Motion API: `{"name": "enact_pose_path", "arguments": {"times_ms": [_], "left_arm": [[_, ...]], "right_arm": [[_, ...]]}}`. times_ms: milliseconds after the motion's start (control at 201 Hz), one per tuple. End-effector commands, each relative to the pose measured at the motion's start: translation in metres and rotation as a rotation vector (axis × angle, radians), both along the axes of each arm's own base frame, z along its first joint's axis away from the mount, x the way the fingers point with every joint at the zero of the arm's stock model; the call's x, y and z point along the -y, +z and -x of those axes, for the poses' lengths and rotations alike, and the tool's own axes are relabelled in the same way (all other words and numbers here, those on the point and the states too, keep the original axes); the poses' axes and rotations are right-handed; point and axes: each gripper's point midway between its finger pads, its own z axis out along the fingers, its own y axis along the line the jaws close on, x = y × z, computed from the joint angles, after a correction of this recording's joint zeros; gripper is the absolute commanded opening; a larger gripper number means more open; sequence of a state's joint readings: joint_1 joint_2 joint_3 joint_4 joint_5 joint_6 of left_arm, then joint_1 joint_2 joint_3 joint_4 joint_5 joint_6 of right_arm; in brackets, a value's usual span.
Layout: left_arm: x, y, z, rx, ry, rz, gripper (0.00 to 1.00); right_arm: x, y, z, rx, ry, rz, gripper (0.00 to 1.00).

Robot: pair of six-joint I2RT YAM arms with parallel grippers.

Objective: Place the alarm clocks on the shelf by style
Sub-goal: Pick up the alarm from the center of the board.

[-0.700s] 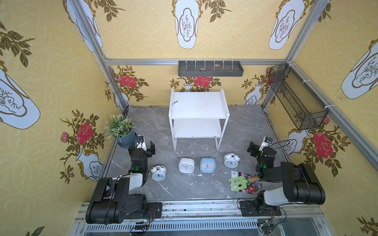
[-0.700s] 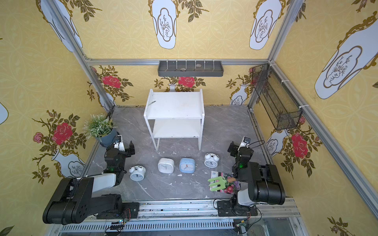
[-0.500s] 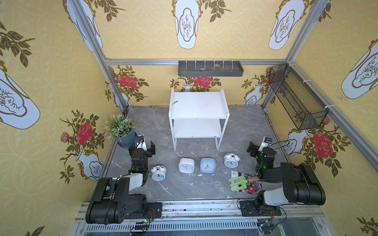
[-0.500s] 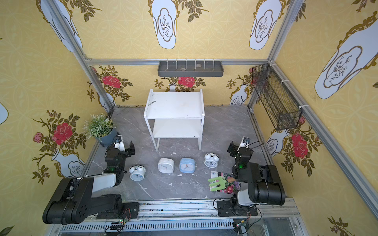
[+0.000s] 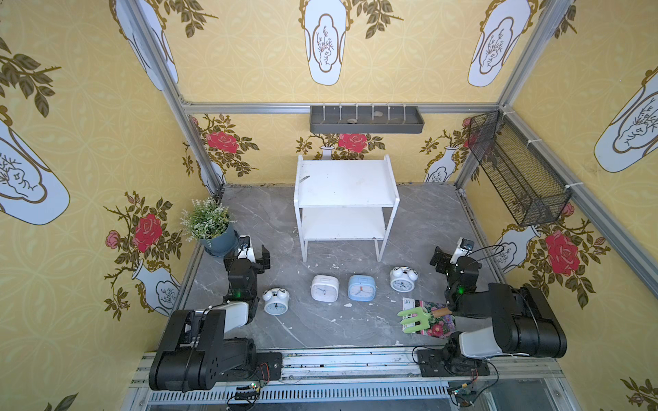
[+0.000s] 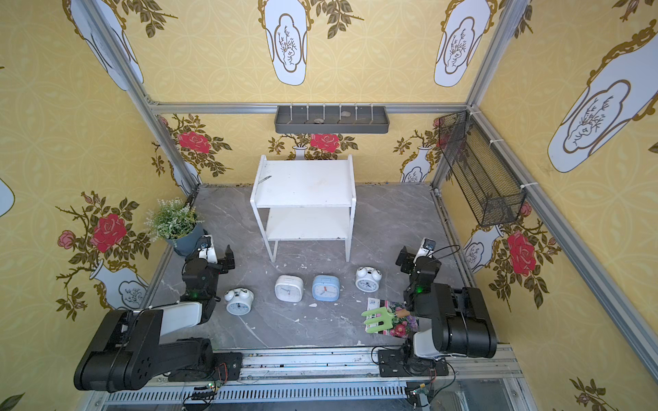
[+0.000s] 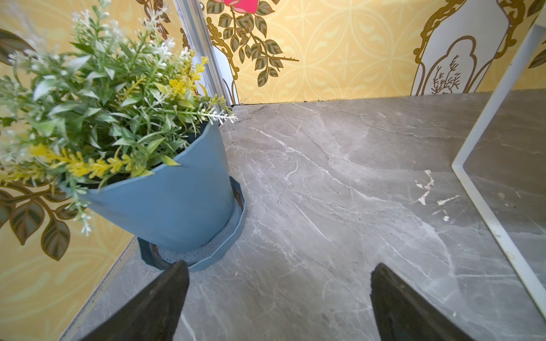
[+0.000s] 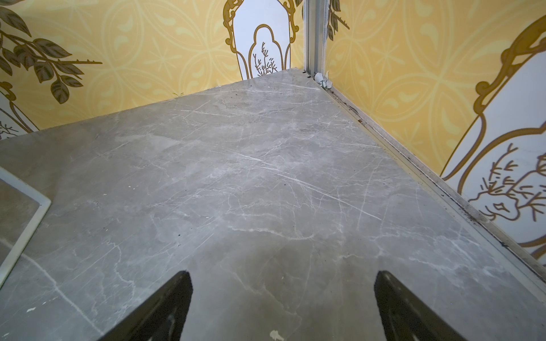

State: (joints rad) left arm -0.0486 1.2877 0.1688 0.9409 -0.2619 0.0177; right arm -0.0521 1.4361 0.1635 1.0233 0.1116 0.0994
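Note:
Four alarm clocks lie in a row on the grey marble floor in front of the shelf (image 5: 345,185) (image 6: 304,185): a twin-bell clock (image 5: 275,301) (image 6: 238,301), a white rounded-square clock (image 5: 324,288) (image 6: 288,288), a light blue one (image 5: 362,288) (image 6: 325,288), and a second twin-bell clock (image 5: 402,279) (image 6: 367,279). Both boards of the white two-tier shelf are bare. My left gripper (image 5: 246,256) (image 7: 279,265) hovers open by the left twin-bell clock. My right gripper (image 5: 457,258) (image 8: 283,274) hangs open to the right of the row. Neither wrist view shows a clock.
A potted plant (image 5: 213,227) (image 7: 177,192) stands just beyond my left gripper. A green garden fork (image 5: 414,318) lies on a floral packet (image 5: 439,325) at the front right. A grey wall tray (image 5: 366,119) and a black mesh basket (image 5: 516,170) hang on the walls. Shelf legs (image 7: 487,141) (image 8: 26,230) edge both wrist views.

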Motion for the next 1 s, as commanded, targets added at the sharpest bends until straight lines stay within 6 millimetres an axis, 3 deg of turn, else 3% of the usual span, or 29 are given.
{"name": "enact_pose_path", "arguments": {"times_ms": [0,120,179,244,314,364,423,463,513,652,702,787,896,996], "left_arm": [[0.000,0.002,0.000,0.010,0.002,0.007,0.99],[-0.001,0.004,0.001,0.016,0.008,0.008,0.99],[-0.021,0.023,0.001,0.048,0.150,-0.022,0.99],[-0.028,0.039,-0.002,-0.026,0.213,-0.022,0.99],[-0.059,0.088,0.011,0.080,0.453,-0.030,0.99],[-0.065,0.108,0.022,0.082,0.508,0.024,0.99],[-0.064,0.128,0.033,0.075,0.523,0.110,0.99],[-0.063,0.134,0.043,0.063,0.537,0.190,0.97],[-0.055,0.136,0.051,0.031,0.504,0.274,0.94],[-0.033,0.124,0.074,-0.074,0.458,0.449,0.90],[-0.023,0.117,0.080,-0.109,0.438,0.504,0.89],[0.010,0.106,0.080,-0.188,0.316,0.558,0.87],[0.050,0.096,0.085,-0.265,0.200,0.492,0.88],[0.081,0.096,0.087,-0.302,0.087,0.451,0.88]], "right_arm": [[0.000,0.010,-0.002,0.040,0.000,0.007,0.98],[0.001,0.012,-0.003,0.050,-0.002,0.010,0.98],[0.008,0.015,0.000,0.035,-0.066,0.014,0.98],[0.001,0.044,-0.002,0.077,-0.065,0.072,0.98],[0.011,0.080,0.002,0.078,-0.206,0.037,0.98],[0.014,0.107,0.007,0.054,-0.255,-0.075,0.98],[0.012,0.121,0.017,0.005,-0.258,-0.148,0.98],[0.026,0.122,0.030,0.021,-0.378,-0.222,0.98],[0.041,0.117,0.049,-0.005,-0.503,-0.329,0.98],[0.019,0.128,0.039,-0.123,-0.319,-0.425,1.00],[0.009,0.129,0.038,-0.182,-0.279,-0.435,0.98],[-0.008,0.130,0.037,-0.258,-0.196,-0.439,0.95],[-0.031,0.134,0.042,-0.309,-0.119,-0.428,0.93],[-0.067,0.143,0.047,-0.338,-0.002,-0.395,0.91]]}}
